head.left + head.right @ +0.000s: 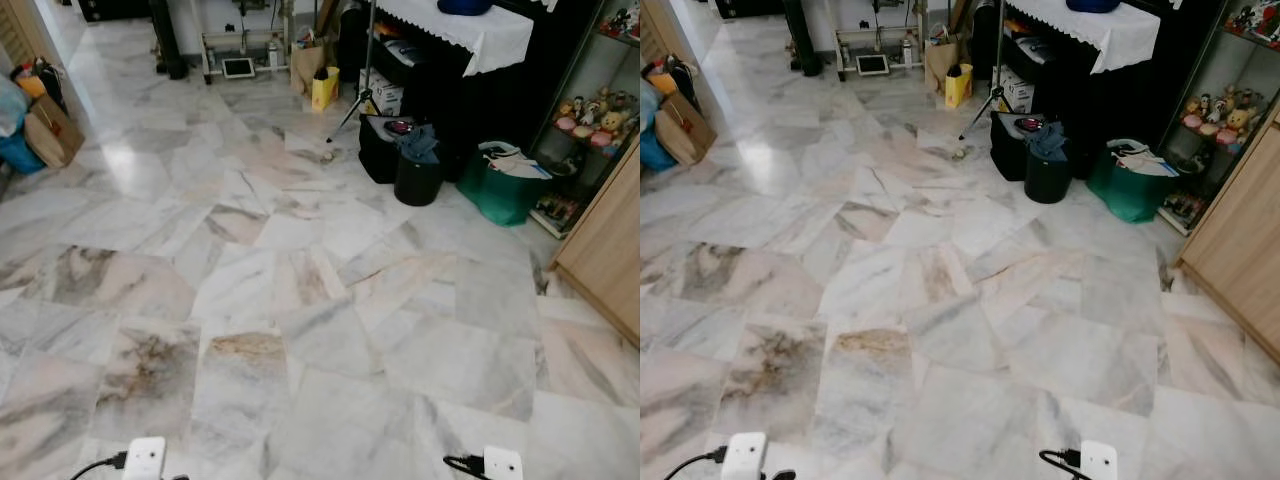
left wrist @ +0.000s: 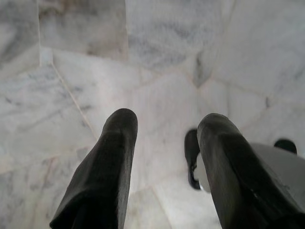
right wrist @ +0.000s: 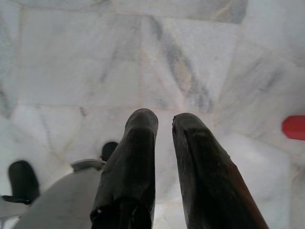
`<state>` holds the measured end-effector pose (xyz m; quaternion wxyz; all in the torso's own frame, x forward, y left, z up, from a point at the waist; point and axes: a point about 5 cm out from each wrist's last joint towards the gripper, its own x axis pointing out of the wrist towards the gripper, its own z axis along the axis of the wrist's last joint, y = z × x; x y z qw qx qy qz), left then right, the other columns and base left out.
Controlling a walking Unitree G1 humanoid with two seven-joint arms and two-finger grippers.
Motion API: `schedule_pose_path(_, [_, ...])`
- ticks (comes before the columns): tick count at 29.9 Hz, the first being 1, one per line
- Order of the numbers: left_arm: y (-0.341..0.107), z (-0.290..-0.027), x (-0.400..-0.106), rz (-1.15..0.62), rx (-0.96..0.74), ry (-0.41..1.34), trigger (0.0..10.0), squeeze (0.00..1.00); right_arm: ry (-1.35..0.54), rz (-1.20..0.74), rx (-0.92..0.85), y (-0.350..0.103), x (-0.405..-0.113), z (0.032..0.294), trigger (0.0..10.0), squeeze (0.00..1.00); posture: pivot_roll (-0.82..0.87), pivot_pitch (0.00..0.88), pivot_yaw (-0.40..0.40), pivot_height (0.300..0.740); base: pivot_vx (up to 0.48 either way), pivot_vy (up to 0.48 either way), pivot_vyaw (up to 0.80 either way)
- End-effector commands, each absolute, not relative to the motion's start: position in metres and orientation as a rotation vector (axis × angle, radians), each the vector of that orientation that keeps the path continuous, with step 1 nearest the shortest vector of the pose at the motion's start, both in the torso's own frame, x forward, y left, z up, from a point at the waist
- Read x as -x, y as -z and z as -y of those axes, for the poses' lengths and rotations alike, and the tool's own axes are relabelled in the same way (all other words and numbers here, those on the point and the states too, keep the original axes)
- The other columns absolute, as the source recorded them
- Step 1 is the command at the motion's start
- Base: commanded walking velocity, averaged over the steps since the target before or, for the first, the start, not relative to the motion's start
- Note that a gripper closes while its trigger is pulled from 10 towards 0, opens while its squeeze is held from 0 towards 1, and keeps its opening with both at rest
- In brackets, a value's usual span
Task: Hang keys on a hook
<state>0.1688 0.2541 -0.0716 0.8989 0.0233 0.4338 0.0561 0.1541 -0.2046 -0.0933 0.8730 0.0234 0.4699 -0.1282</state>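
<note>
Head views: marble floor (image 1: 300, 300), pale grey with brown veining, runs ahead. Far right, a dark desk (image 1: 480, 90) under a white cloth (image 1: 470, 30); at its foot a black bin (image 1: 417, 175) and a green bag (image 1: 505, 185), side by side. A yellow bag (image 1: 325, 88) stands further back, beside a tripod leg (image 1: 350, 110). Brown paper bag (image 1: 50, 130) at far left. Wooden cabinet (image 1: 605, 250) along the right edge, a shelf of small figurines (image 1: 590, 115) behind it. No keys or hook can be made out.

Left wrist view: left claw (image 2: 167, 124) hangs over the floor, fingers (image 2: 116, 143) spread wide, nothing between them.

Right wrist view: right claw (image 3: 164, 124) also over the floor, fingers (image 3: 140, 138) narrow, a thin gap, holding nothing. A red object (image 3: 294, 127) lies on the tiles at the frame edge; what it is, cannot tell.
</note>
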Motion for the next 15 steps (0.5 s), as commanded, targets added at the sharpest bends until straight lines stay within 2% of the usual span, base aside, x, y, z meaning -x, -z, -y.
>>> schedule_pose_path(1, [0.073,-0.254,-0.168,-0.903,-0.054,-0.111,10.0,0.00,0.275,-0.999,-0.073,0.095,-0.154,0.200,10.0,0.00,0.11,0.000,0.041,0.716,0.000,0.000,-0.73])
schedule_pose_path(5, [0.075,-0.261,-0.161,-0.936,-0.074,-0.120,10.0,0.00,0.272,-1.004,-0.081,0.095,-0.156,0.199,10.0,0.00,0.11,0.000,0.051,0.716,0.000,0.000,-0.72])
schedule_pose_path(8, [0.073,-0.280,-0.148,-0.967,-0.088,-0.158,10.0,0.00,0.272,-1.002,-0.097,0.095,-0.156,0.194,10.0,0.00,0.11,0.000,0.062,0.716,0.000,0.000,-0.72])
schedule_pose_path(15, [0.071,-0.299,-0.135,-1.006,-0.119,-0.182,10.0,0.00,0.213,-0.996,-0.065,0.095,-0.157,0.187,10.0,0.00,0.10,0.000,0.057,0.716,0.000,0.000,-0.72])
